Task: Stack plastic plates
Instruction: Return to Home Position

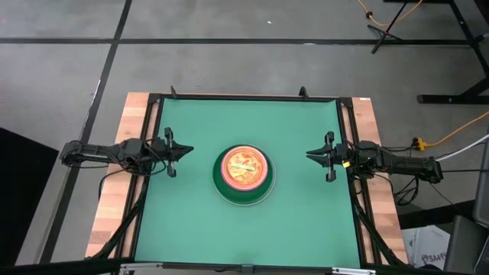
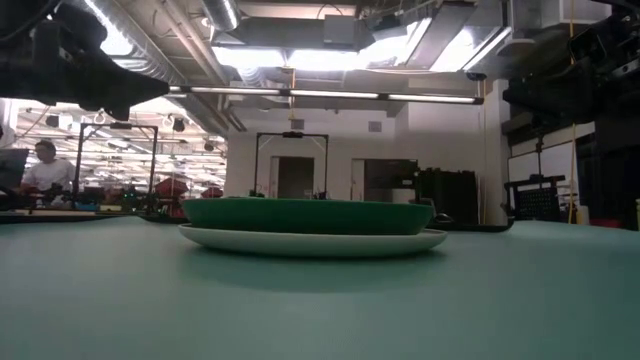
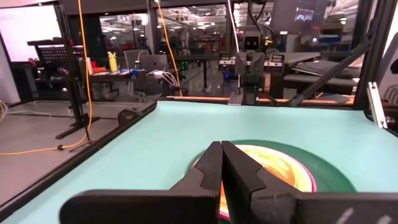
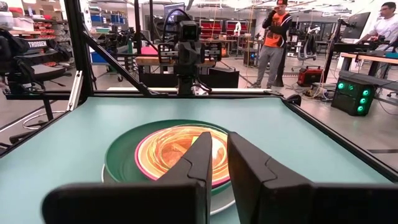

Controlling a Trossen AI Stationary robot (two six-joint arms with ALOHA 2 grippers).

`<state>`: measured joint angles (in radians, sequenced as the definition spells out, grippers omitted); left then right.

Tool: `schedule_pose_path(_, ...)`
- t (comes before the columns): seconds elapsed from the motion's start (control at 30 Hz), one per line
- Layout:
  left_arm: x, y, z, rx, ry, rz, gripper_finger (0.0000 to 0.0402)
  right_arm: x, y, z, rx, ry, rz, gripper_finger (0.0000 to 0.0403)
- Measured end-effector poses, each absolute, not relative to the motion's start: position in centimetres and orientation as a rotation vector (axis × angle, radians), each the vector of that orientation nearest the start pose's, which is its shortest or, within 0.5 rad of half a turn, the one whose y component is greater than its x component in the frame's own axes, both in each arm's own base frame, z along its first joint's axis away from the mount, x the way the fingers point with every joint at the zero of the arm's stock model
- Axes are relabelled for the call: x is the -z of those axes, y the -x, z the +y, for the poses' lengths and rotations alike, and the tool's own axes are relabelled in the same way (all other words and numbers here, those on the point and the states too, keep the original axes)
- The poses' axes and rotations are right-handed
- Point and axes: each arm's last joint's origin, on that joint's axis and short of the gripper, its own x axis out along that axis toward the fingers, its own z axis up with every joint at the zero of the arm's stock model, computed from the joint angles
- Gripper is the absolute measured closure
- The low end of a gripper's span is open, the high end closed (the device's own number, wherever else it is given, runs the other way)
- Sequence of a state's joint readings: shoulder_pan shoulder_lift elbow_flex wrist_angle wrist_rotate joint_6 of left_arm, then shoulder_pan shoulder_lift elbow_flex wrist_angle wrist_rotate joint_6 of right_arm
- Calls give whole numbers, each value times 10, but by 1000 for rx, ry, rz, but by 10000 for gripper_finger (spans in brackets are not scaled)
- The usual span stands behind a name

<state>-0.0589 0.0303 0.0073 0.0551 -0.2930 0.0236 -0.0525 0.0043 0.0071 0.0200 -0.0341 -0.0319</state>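
Note:
The plastic plates point(image 1: 244, 174) stand in one stack at the middle of the green mat. A pale plate point(image 2: 312, 241) rests on the mat and bears a dark green one point(image 2: 305, 215). Inside it lie a hot pink plate point(image 4: 142, 163) and translucent orange ones point(image 4: 171, 149), with lime green showing on top point(image 1: 246, 164). My left gripper point(image 1: 189, 150) hovers level at the mat's left edge, shut and empty, pointing at the stack point(image 3: 292, 171). My right gripper point(image 1: 309, 156) hovers level at the right edge, a narrow gap between its fingers point(image 4: 219, 140), nothing in it.
Bare green mat point(image 1: 191, 229) lies all around the stack. Black frame rails point(image 1: 348, 137) and wooden strips point(image 1: 114, 198) border the table. Beyond the far rail, people point(image 4: 273, 37) stand among benches and equipment in the room.

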Motion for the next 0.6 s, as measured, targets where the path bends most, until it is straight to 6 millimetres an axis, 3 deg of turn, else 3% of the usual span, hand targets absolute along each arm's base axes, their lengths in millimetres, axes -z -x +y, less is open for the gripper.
schedule_pose_path(0.6, -169, -98, 4, -269, -55, -26, 401, -168, -97, -4, 18, 33, -23, 363)
